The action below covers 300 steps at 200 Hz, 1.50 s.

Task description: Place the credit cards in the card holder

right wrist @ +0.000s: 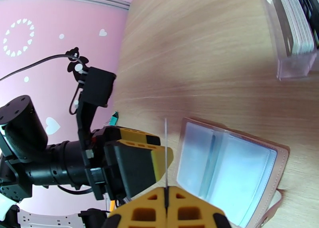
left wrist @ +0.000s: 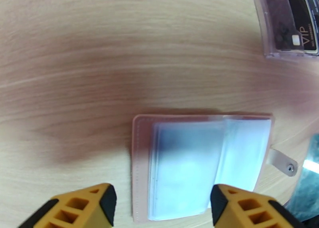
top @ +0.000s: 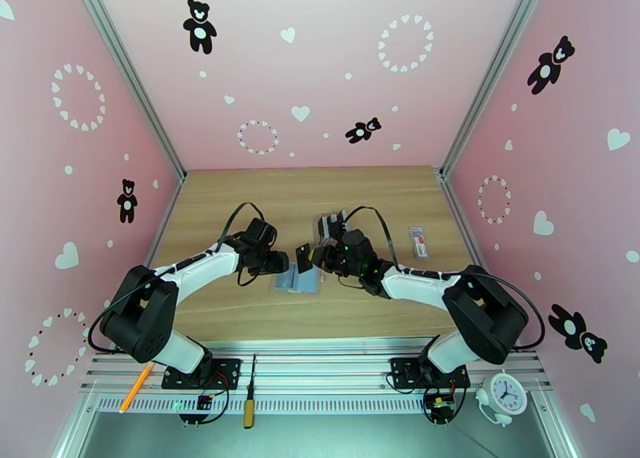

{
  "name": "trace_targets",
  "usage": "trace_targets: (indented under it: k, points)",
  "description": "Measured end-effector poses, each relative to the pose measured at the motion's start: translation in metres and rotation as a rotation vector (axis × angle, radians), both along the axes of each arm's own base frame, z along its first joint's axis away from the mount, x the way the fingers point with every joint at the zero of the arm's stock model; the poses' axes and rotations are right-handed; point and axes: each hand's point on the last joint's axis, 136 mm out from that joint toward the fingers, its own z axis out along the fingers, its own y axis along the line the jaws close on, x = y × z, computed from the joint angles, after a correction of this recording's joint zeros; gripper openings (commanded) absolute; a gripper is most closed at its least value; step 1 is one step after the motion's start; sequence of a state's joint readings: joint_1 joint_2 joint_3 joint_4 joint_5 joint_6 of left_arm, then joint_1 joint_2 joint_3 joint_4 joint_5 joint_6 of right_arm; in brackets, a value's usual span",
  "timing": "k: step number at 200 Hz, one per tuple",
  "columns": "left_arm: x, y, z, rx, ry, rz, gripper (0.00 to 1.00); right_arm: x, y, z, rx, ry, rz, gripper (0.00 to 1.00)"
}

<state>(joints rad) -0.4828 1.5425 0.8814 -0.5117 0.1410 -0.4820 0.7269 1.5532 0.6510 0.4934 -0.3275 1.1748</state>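
Observation:
The card holder (top: 298, 280) lies open on the wooden table, a tan-pink wallet (left wrist: 139, 165) with bluish clear sleeves (right wrist: 223, 169) facing up. My left gripper (top: 278, 261) hovers at the card holder's left edge, open, and its yellow fingers (left wrist: 79, 209) straddle the near part of the sleeves without touching them. My right gripper (top: 317, 256) is shut on one dark credit card (top: 304, 255). In the right wrist view this card (right wrist: 165, 153) is seen edge-on, upright, just left of the card holder's sleeves. The left gripper (right wrist: 137, 161) sits close beside the card.
A clear rack (top: 330, 226) of upright cards (left wrist: 291, 21) stands just behind the right gripper (right wrist: 293, 29). A small white and red item (top: 418, 243) lies at the right. A screwdriver (top: 250, 403), an orange pen (top: 136, 387) and a small clock (top: 504, 393) rest on the front rail.

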Motion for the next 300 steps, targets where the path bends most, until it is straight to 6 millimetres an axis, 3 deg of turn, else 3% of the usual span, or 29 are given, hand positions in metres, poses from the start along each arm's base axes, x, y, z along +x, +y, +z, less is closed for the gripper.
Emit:
trace_targets:
  k: [43, 83, 200, 260, 300]
  points:
    - [-0.006, 0.003, -0.008, 0.008, 0.017, 0.000, 0.68, -0.008, 0.002, -0.030, -0.012, 0.043, -0.014, 0.00]
    - [-0.009, 0.005, -0.012, 0.011, 0.022, 0.000, 0.68, -0.014, 0.009, -0.045, -0.004, 0.060, -0.016, 0.00]
    - [-0.005, 0.001, -0.011, -0.009, 0.000, -0.002, 0.67, -0.014, 0.006, -0.062, 0.014, 0.075, -0.048, 0.00]
    - [-0.016, 0.006, -0.026, -0.003, 0.034, 0.013, 0.65, -0.015, 0.008, -0.064, 0.026, 0.086, -0.044, 0.00]
    - [-0.015, 0.005, -0.027, -0.004, 0.035, 0.017, 0.56, -0.018, 0.010, -0.069, 0.024, 0.095, -0.032, 0.00]
